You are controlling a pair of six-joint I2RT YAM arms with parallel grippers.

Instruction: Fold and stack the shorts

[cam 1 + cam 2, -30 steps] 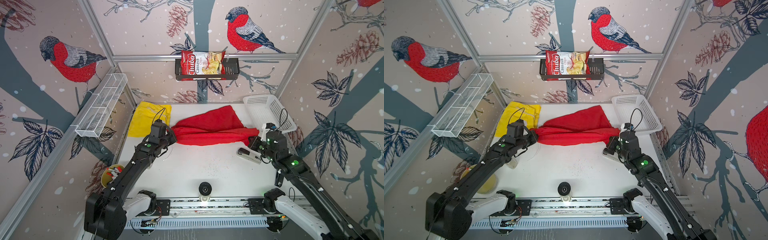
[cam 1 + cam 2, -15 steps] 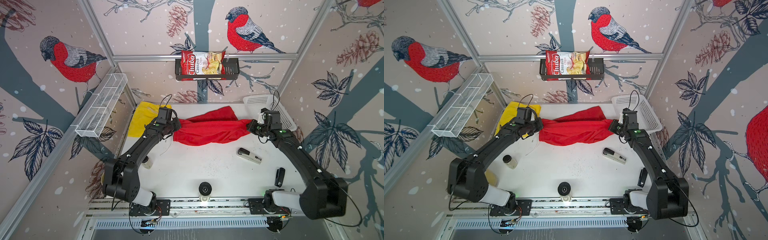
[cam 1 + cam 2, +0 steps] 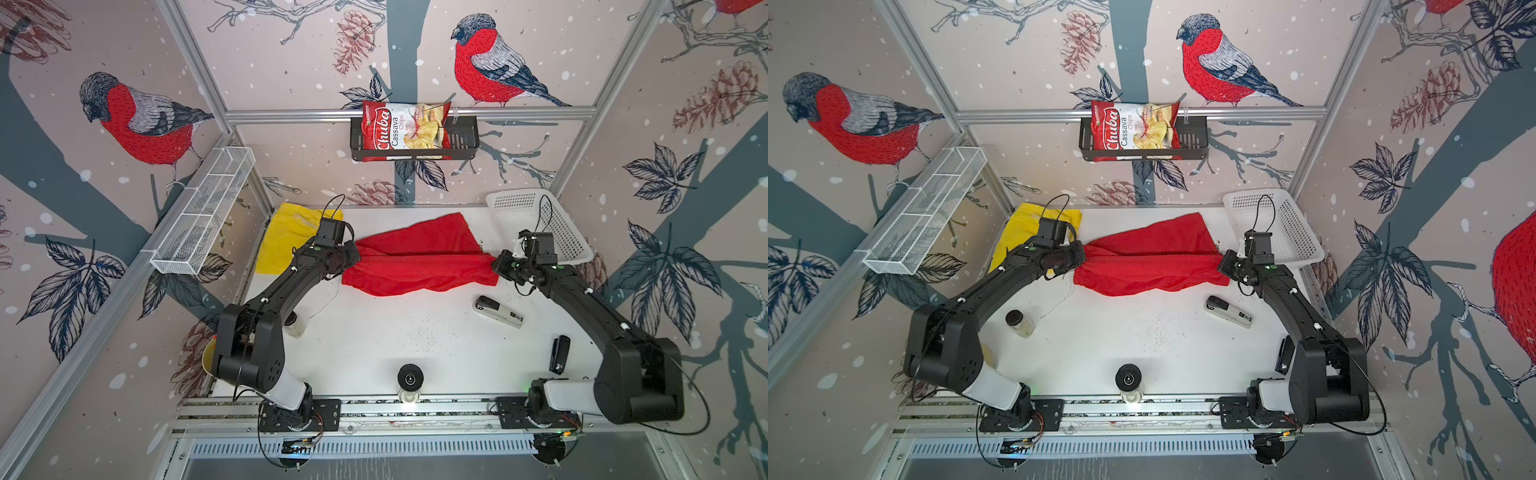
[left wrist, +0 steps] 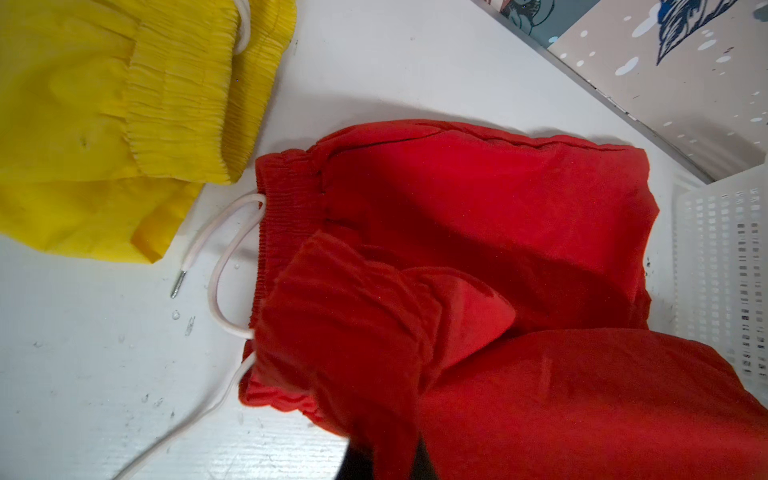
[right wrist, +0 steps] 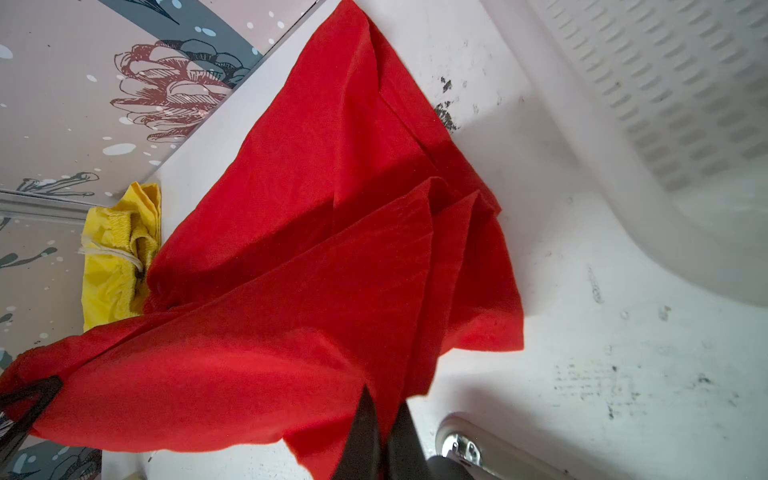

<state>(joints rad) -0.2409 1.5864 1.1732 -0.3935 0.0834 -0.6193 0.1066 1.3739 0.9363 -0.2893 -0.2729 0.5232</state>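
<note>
- The left tool (image 3: 353, 261) was clamped shut on the waistband end of the red shorts (image 3: 419, 259). The right tool (image 3: 500, 266) was pinched together on the leg-hem end.
- The red shorts hung stretched between the two tools, with their far part lying on the counter (image 3: 395, 336).
- The yellow shorts (image 3: 286, 243) lay just beyond the left tool and looked already folded.
- The step in hand appeared to be folding the red pair. Doing it well likely meant keeping both tools level and the cloth taut, laying the held edge squarely over the resting edge, then releasing together.
- The white drawstring (image 4: 214, 291) trailed loose beside the left tool and could get caught in the fold. The lattice basket (image 3: 530, 208) stood close behind the right tool.
- The long axis ran from tool to tool, with the waistband toward the left tool and the hems toward the right.
</note>
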